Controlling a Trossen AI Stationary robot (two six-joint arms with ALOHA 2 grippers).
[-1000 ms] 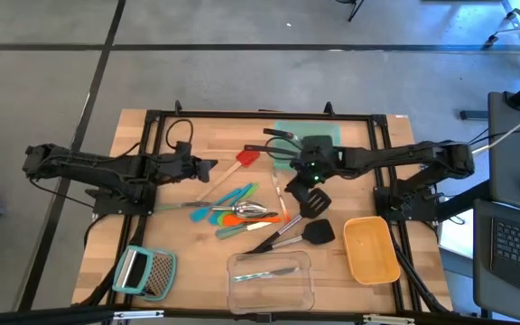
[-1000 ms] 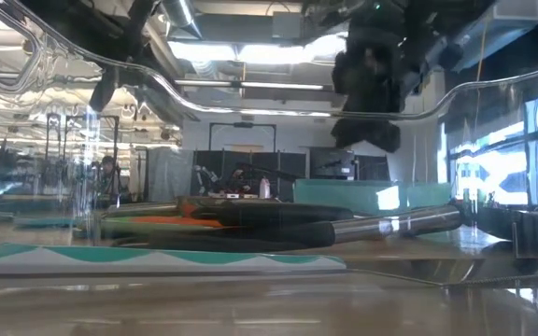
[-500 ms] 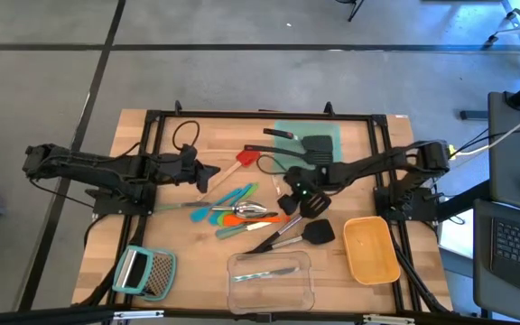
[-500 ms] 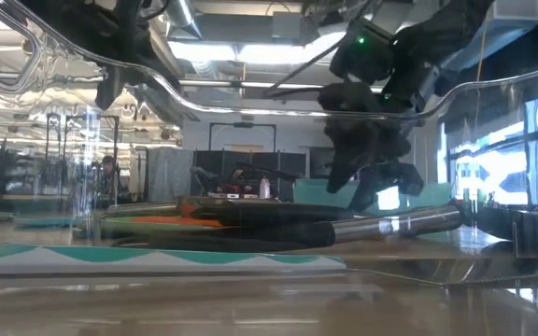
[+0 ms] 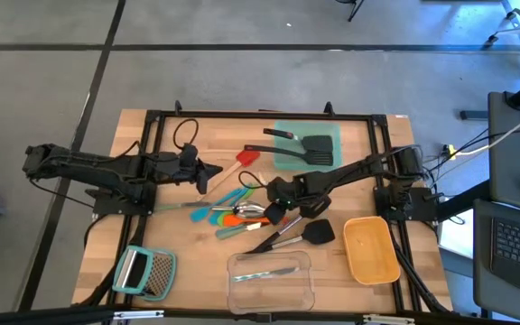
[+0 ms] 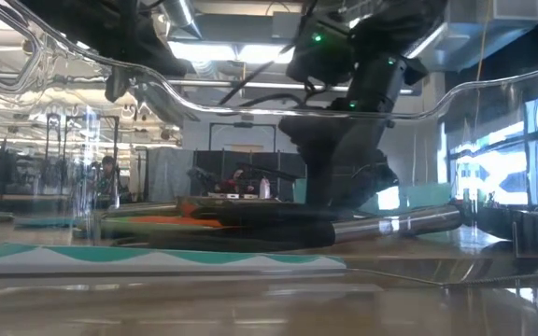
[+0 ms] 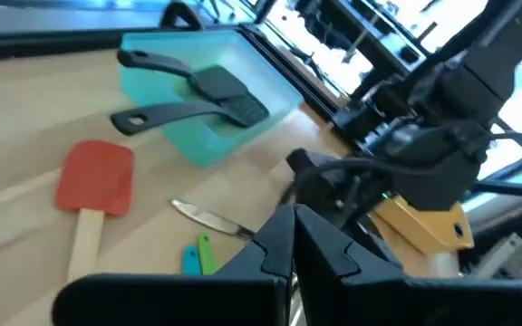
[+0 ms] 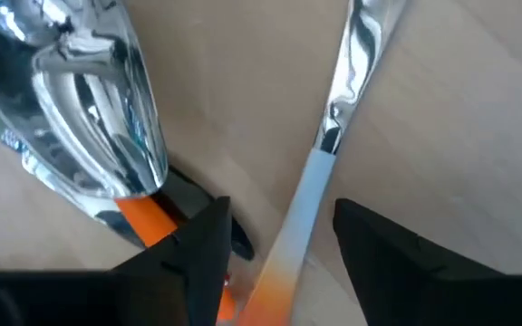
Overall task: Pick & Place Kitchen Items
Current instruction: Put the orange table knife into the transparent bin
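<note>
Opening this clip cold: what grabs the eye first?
The right gripper, open and low over the utensil pile at the table's middle, straddling a steel-and-orange handle in its wrist view. Behind it, two black spatulas lie in the teal container at the far edge. The left gripper, shut, waits left of the red spatula.

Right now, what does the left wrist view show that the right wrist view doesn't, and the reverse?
Only the left wrist view: the teal container holding two black spatulas, the red spatula and the yellow container. Only the right wrist view: a close look at a shiny steel utensil and an orange tool, with the right gripper open over them. Both share the wooden table.
</note>
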